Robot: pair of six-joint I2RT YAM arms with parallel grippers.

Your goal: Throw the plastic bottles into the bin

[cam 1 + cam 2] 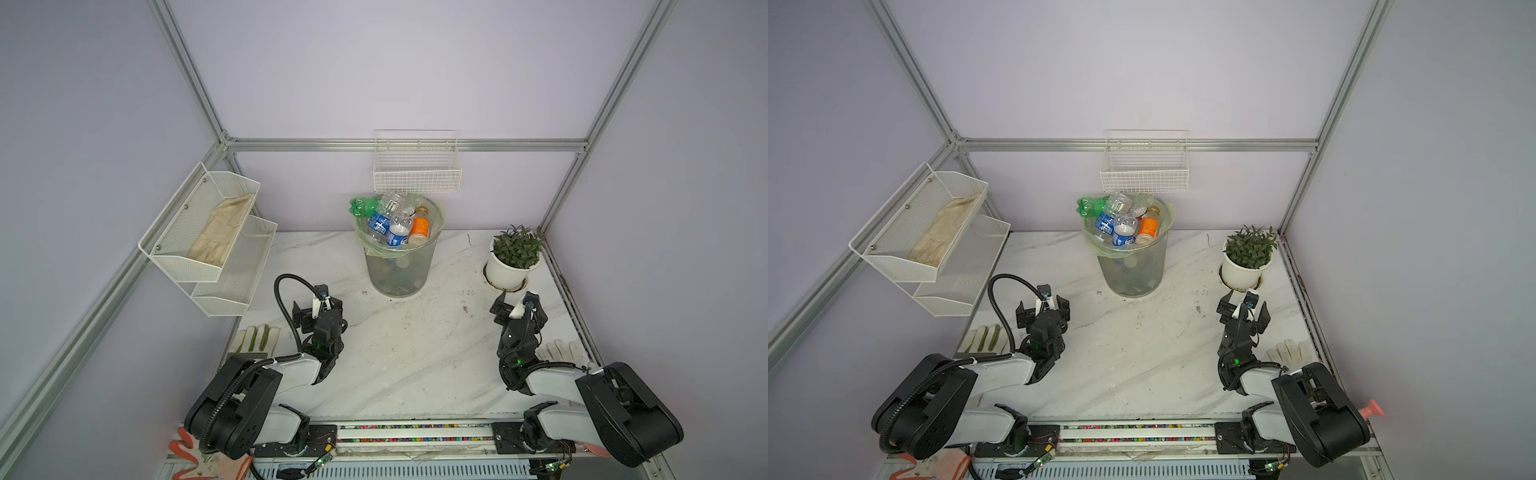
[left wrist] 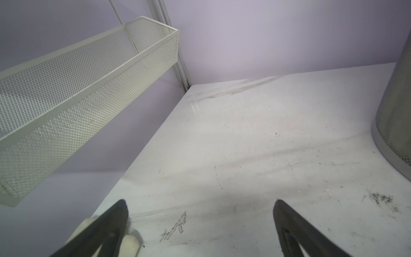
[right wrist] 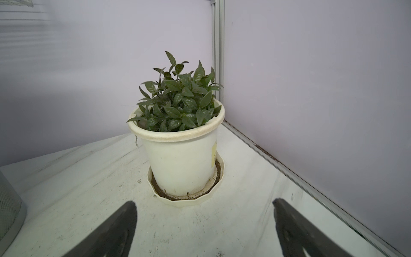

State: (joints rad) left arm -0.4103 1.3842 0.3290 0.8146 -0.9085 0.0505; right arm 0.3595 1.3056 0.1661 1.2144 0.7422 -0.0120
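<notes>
left end effector [image 1: 318, 308] spread, bin [image 1: 399, 272] beyond — apart

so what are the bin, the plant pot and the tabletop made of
Bin: grey wire mesh, likely metal, fine see-through grid, lined with a green plastic bag. Plant pot: smooth off-white plastic, probably; moulded rolled rim. Tabletop: white with grey veins, marble-look; stone or laminate, cannot tell.

The white marble-veined desk [image 1: 415, 357] carries a round grey wire-mesh bin [image 1: 398, 272] at the back, a white potted plant [image 1: 510, 268] on a saucer, a striped white glove [image 1: 255, 338] at its left edge and a plain white glove [image 1: 561, 351] at its right.
</notes>
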